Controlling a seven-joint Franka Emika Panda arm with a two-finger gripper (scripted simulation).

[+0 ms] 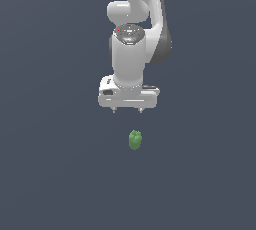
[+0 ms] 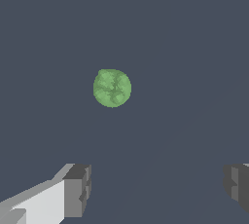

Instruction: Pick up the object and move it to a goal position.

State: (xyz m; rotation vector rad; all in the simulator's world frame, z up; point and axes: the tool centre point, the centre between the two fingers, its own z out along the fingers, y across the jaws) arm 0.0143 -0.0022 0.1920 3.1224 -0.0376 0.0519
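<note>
Item: small bright green object (image 1: 135, 140), rounded in outline with a lumpy, lobed surface; stands alone on the plain dark slate-grey surface (image 1: 50, 174), just below the arm in the exterior view and a little toward that view's right; seen end-on in the wrist view (image 2: 112, 88) as a near-round disc, so its length cannot be read there.

Item: white and grey two-fingered tool (image 1: 127, 109) at the end of the white robot arm (image 1: 131, 54); pointing straight down, jaws spread wide and holding nothing; fingertips (image 2: 78, 189) well apart from the object, which is narrower than the gap between them; hangs above the object, not touching it.

Risks, as I judge them from here:
- Misalignment; in the wrist view the object does not sit midway between the two fingers but off toward one of them and ahead of their line; a straight descent could bring a finger down on top of it or nudge it aside.
- Slip; the lobed, uneven sides may give the flat pads poor purchase, and it could roll or squirt out as the jaws shut.
- Shallow descent; closing too high would catch only the rounded top and lose it on the lift.
- Goal position: not marked in either view; cannot tell where the carry must end.
</note>
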